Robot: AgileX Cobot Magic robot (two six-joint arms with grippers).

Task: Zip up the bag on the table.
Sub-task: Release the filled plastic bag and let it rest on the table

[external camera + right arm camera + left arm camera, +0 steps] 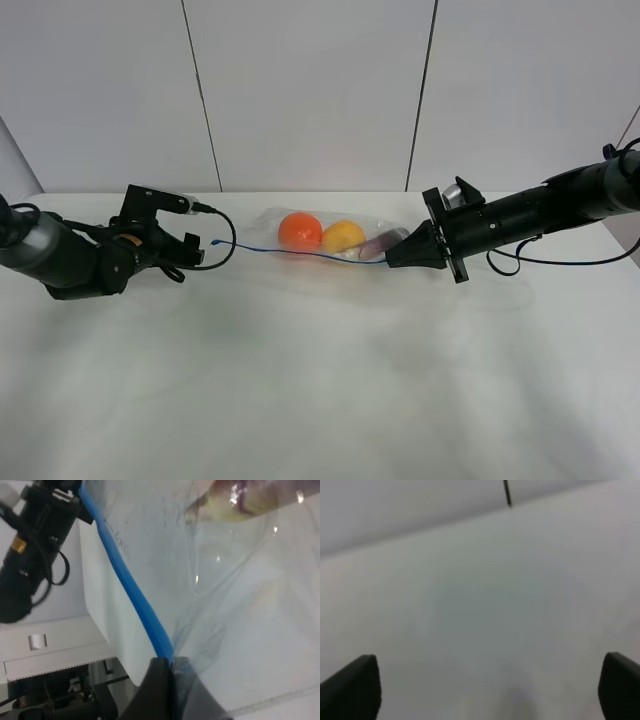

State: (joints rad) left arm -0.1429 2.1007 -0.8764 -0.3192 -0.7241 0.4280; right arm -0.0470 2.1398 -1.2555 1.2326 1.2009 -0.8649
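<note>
The clear bag (330, 238) lies on the white table (320, 380) at the back middle, with an orange (300, 231), a yellow fruit (343, 236) and a purple eggplant (378, 243) inside. Its thin blue zipper strip (290, 251) runs along the near edge. My right gripper (392, 260) is shut on the strip's right end; in the right wrist view the gripper (167, 667) pinches the blue strip (125, 580). My left gripper (193, 243) is just left of the strip's left end, not touching it. The left wrist view shows the left gripper (490, 665) open over bare table (480, 605).
A black cable (228, 250) loops from the left arm toward the bag's left end. The table's back edge meets a white panelled wall (310, 90) just behind the bag. The left arm (30, 540) shows in the right wrist view beyond the strip.
</note>
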